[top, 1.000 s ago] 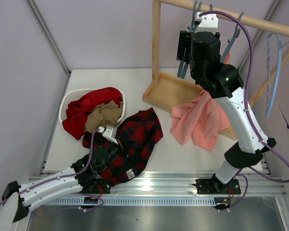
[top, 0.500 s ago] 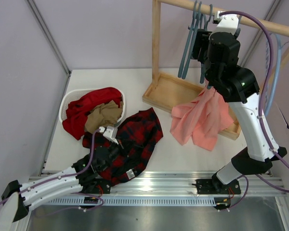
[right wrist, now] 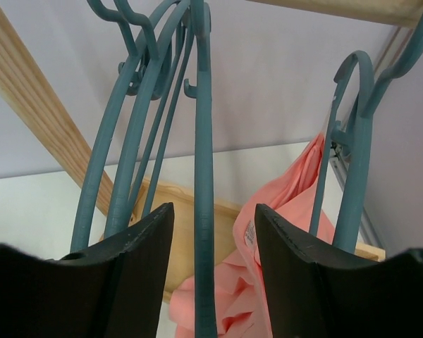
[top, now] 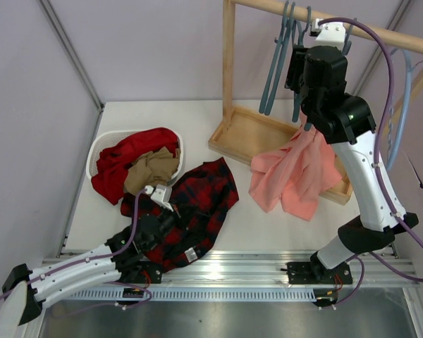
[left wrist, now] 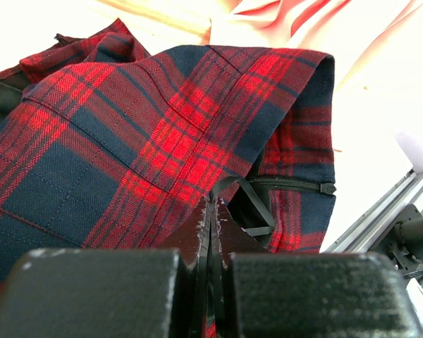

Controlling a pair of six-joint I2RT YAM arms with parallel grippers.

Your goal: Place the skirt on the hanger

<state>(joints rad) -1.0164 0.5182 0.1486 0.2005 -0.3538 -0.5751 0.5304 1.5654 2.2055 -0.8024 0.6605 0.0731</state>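
The red-and-black plaid skirt (top: 201, 201) lies crumpled on the table at the near left, with a white label near its front edge. It fills the left wrist view (left wrist: 148, 134). My left gripper (top: 146, 229) is held over the skirt. In its wrist view the jaws (left wrist: 213, 211) are shut on a thin black loop of the skirt. My right gripper (top: 296, 70) is raised to the rack rail and is open. One arm of a slate-blue hanger (right wrist: 203, 211) stands between its fingers (right wrist: 211, 232), touching neither. Only the hanger's lower end (top: 296, 111) shows from above.
More slate-blue hangers (top: 273, 70) hang on the wooden rail (top: 381, 32), and a paler blue hanger (top: 402, 105) at the right. A salmon-pink garment (top: 292, 176) drapes over the wooden tray base (top: 243, 134). A white basket (top: 99, 151) holds a red garment (top: 123, 158) and tan cloth (top: 151, 169).
My right gripper has moved to the right along the rail, from the left group of hangers to around one hanger arm. The left arm and the skirt have not moved.
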